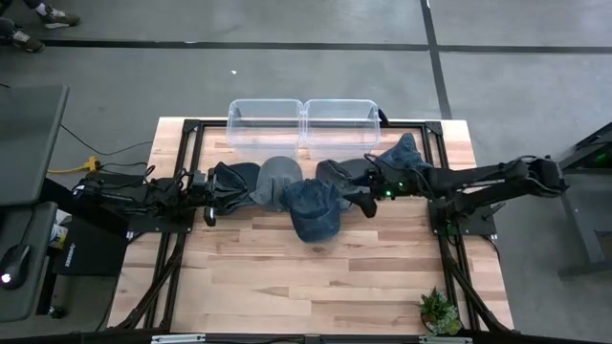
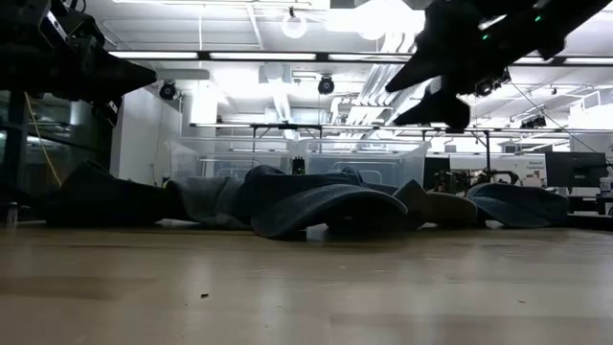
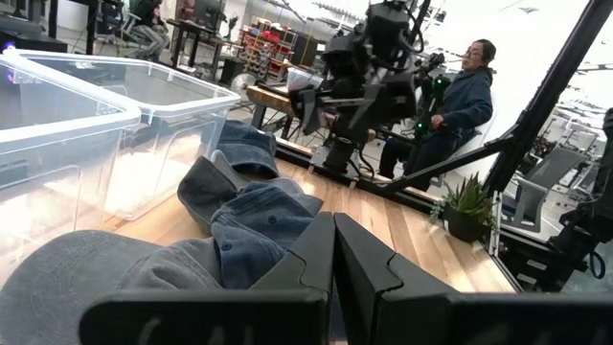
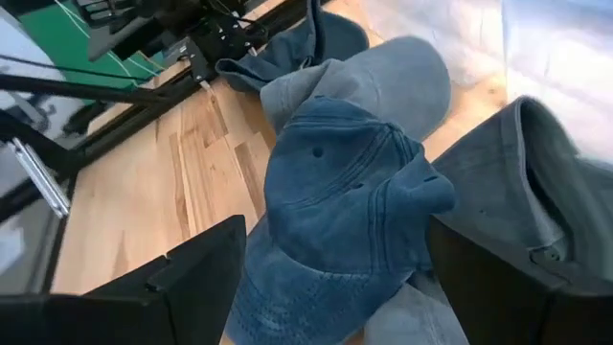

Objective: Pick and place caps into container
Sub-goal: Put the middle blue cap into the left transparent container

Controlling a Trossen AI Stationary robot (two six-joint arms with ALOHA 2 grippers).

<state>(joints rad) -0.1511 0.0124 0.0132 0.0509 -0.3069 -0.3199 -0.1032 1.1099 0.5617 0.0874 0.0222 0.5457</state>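
Note:
Several fabric caps lie in a row on the wooden table in front of two clear containers (image 1: 265, 122) (image 1: 341, 122): a dark cap (image 1: 232, 183), a grey cap (image 1: 277, 180), a denim-blue cap (image 1: 316, 210), a dark grey cap (image 1: 337, 170) and a blue cap (image 1: 406, 153). My right gripper (image 1: 366, 199) (image 4: 335, 278) is open. It hovers above the dark grey cap, clear of it in the low view (image 2: 436, 101). My left gripper (image 1: 208, 212) (image 3: 333, 240) is shut and empty. It is raised beside the dark cap at the row's left end.
A small potted plant (image 1: 440, 311) stands at the table's near right corner. The black frame rails (image 1: 186, 162) run along the table's sides. A person (image 3: 460, 96) sits beyond the table's right side. Bare wood (image 1: 306, 287) lies toward the near edge.

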